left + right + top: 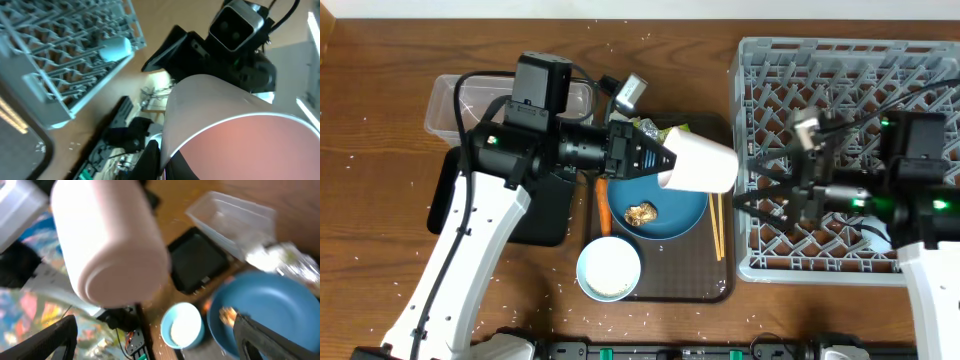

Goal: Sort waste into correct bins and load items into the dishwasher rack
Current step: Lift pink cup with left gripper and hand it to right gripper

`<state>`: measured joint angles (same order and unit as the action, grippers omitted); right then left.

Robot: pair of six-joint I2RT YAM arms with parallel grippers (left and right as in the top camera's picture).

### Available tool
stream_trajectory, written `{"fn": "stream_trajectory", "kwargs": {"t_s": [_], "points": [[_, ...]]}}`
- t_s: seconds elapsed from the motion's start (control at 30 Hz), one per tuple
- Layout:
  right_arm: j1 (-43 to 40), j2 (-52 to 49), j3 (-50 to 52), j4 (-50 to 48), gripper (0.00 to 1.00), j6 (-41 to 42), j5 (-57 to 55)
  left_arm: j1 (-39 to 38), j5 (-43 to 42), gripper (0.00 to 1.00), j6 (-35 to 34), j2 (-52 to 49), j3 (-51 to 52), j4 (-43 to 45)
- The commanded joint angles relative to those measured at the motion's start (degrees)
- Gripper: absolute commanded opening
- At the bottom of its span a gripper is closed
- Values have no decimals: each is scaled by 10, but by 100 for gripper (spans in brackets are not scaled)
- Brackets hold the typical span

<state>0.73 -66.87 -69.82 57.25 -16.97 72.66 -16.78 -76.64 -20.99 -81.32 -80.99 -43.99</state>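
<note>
Left pincer [668, 166] has the pale pink cup [705, 163] clamped sideways over the blue plate [685, 212], right pincer [748, 186] spread wide beside it.

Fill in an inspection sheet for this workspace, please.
Surface: brown wooden table, white rice grains scattered on it.
Job's things: pale pink cup held sideways over dark-blue round plate carrying brown food lump; grey plastic lattice rack, clear plastic tub, glossy black tray on table; silver-foil wrapper by tub.
Clutter: dark-brown serving tray under plate.
Grippers: left gripper shut on cup; right gripper open, facing cup's base.
Cables: black cable along left arm.
Surroundings: black electronics at table's front edge.
</note>
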Motion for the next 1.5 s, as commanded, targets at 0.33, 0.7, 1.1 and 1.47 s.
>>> {"fn": "stream_trajectory", "kwargs": {"t_s": [0.33, 0.7, 1.1, 1.47], "points": [[60, 2, -10, -192, 84, 91, 103, -1, -39, 6, -7, 2, 0, 2], [141, 2, -10, -232, 70, 133, 20, -1, -37, 6, -7, 2, 0, 15], [141, 4, -10, -214, 45, 138, -40, -1, -37, 29, -7, 2, 0, 15], [3, 47, -10, -61, 46, 161, -211, 0, -22, 73, -7, 2, 0, 30]]}}
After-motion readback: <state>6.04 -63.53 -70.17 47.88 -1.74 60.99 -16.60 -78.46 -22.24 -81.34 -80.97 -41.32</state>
